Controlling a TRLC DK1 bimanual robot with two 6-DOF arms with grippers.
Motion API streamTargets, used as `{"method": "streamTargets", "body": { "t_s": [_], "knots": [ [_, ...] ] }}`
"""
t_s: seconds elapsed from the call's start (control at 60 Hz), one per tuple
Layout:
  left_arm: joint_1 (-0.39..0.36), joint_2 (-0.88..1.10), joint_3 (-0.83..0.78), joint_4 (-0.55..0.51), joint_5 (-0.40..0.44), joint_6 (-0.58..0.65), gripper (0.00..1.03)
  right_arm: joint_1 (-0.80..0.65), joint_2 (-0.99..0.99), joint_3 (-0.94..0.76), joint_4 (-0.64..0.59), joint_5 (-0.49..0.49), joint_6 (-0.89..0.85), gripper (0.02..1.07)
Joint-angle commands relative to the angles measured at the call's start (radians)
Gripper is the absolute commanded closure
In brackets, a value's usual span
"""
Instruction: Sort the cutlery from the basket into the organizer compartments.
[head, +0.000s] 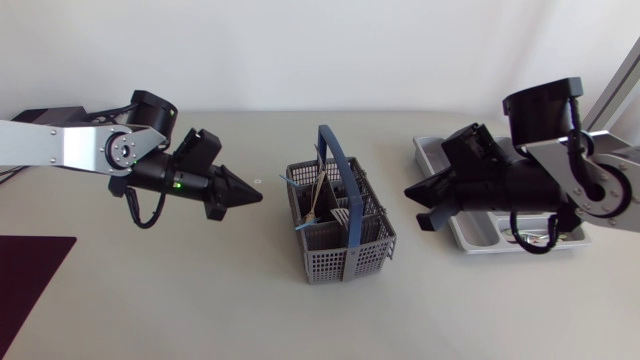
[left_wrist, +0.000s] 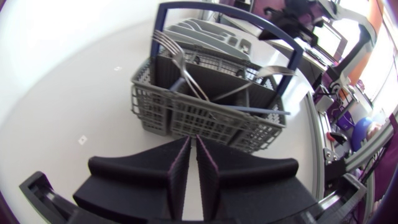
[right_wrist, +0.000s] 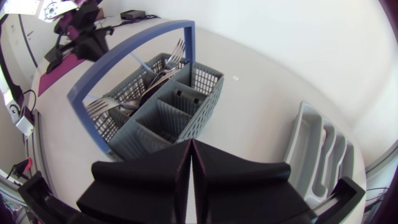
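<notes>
A grey cutlery basket with a blue handle stands mid-table and holds several forks and a spoon. My left gripper hovers just left of the basket, pointing at it, shut with nothing between its fingers. Coming in from the other side, my right gripper is also shut and empty. In the right wrist view the basket lies just ahead of that gripper. The grey organizer sits at the right, largely hidden under my right arm.
A dark purple mat lies at the front left corner. Beside my right gripper, the organizer's long compartments show in the right wrist view. My left arm shows beyond the basket there.
</notes>
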Motion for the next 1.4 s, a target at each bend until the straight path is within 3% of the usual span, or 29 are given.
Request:
{"method": "streamTargets", "body": {
  "t_s": [0.0, 0.2, 0.667, 1.017, 1.383],
  "knots": [
    [0.031, 0.071, 0.067, 0.073, 0.003, -0.082, 0.92, 0.026, -0.067, -0.055, -0.047, -0.012, -0.009, 1.02],
    [0.045, 0.245, 0.202, 0.244, -0.043, -0.245, 0.92, 0.106, -0.134, -0.116, -0.104, -0.038, -0.010, 1.02],
    [0.014, 0.507, 0.503, 0.253, -0.019, -0.375, 0.92, 0.216, -0.004, -0.139, -0.033, -0.024, 0.016, 1.02],
    [-0.032, 0.512, 0.496, 0.218, 0.086, -0.352, 0.93, 0.211, 0.048, -0.150, -0.006, 0.036, 0.016, 1.02],
    [-0.047, 0.412, 0.372, 0.104, 0.098, -0.203, 0.98, 0.101, 0.107, -0.099, 0.060, 0.059, 0.013, 1.02]
  ]
}}
